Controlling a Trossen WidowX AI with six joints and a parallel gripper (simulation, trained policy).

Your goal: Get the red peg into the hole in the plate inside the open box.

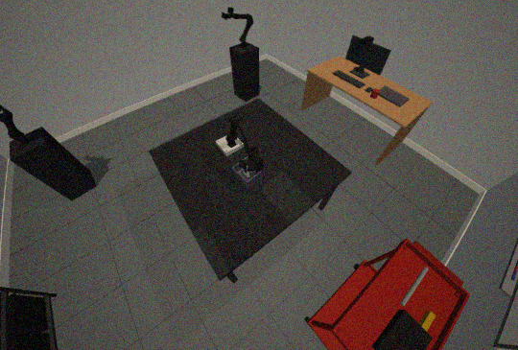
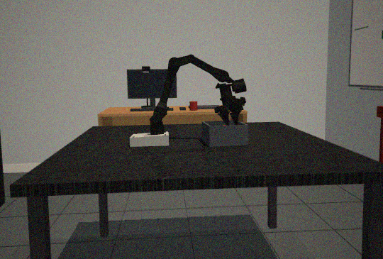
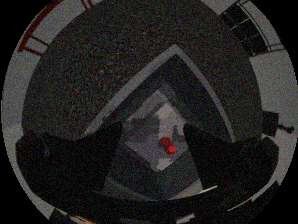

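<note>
The grey open box [image 1: 240,175] [image 2: 227,136] [image 3: 133,84] stands on the dark table. My gripper [image 2: 232,123] [image 3: 153,126] points down over it, open, with its fingertips about at rim level. The red peg [image 3: 168,145] is inside the box between the spread fingers, seen nearly end-on in the wrist view, with dark space between it and each finger. No red shows by the fingertips in the exterior view. The pale plate [image 3: 170,115] lies at the box bottom, partly in shadow. The hole is not visible, and I cannot tell how deep the peg sits.
The box walls surround the space under the fingers. The white arm base [image 1: 226,149] [image 2: 149,140] stands on the table [image 1: 206,210] [image 2: 106,167] beside the box. A wooden desk [image 1: 412,106] and a red cart [image 1: 366,296] are away from the table.
</note>
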